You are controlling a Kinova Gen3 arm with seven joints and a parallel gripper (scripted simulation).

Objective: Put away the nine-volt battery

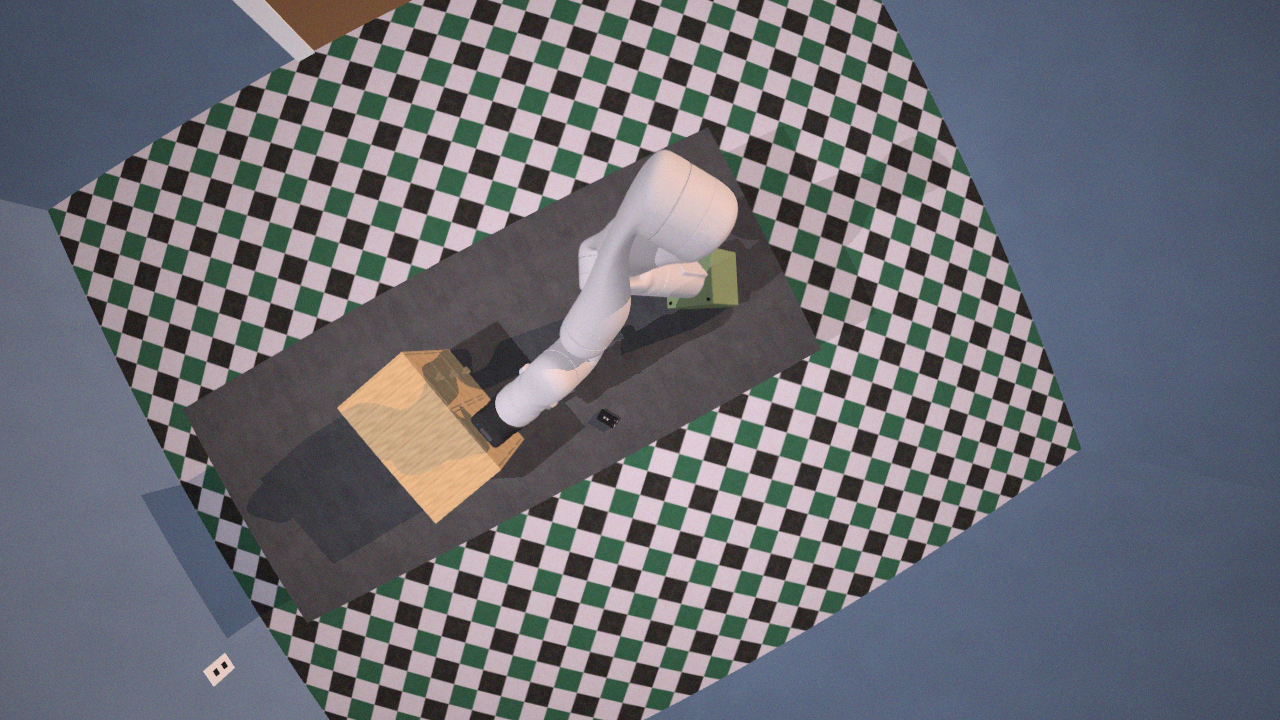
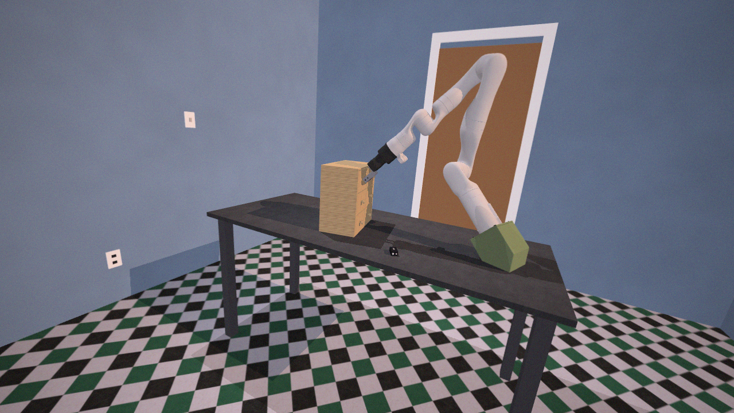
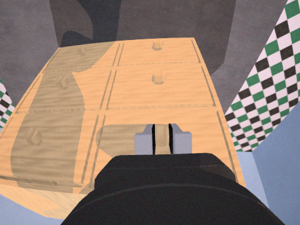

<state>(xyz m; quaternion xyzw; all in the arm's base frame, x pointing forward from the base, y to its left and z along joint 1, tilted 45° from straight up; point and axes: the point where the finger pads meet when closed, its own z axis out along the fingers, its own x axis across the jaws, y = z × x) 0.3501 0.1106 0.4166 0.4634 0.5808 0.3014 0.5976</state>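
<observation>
The small wooden chest (image 1: pixel 416 429) (image 2: pixel 337 200) (image 3: pixel 44 203) stands upright on the table, with two columns of three knobbed drawers. All drawer fronts look flush in the wrist view. My gripper (image 2: pixel 364 179) (image 3: pixel 162 134) is shut on the knob (image 3: pixel 162 132) of the top drawer (image 3: pixel 203 134) in the right-hand column of the wrist view. The pads sit close on both sides of the knob. The dark nine-volt battery (image 1: pixel 607 418) (image 2: pixel 393 250) lies on the table, out in front of the chest, its two terminals showing. The drawers' contents are hidden.
The dark table (image 1: pixel 358 322) (image 2: pixel 436 267) carries everything. The green arm base (image 1: pixel 725 279) (image 2: pixel 500 247) stands at the table's other end. The arm reaches over the table between base and chest. The battery lies near a long table edge.
</observation>
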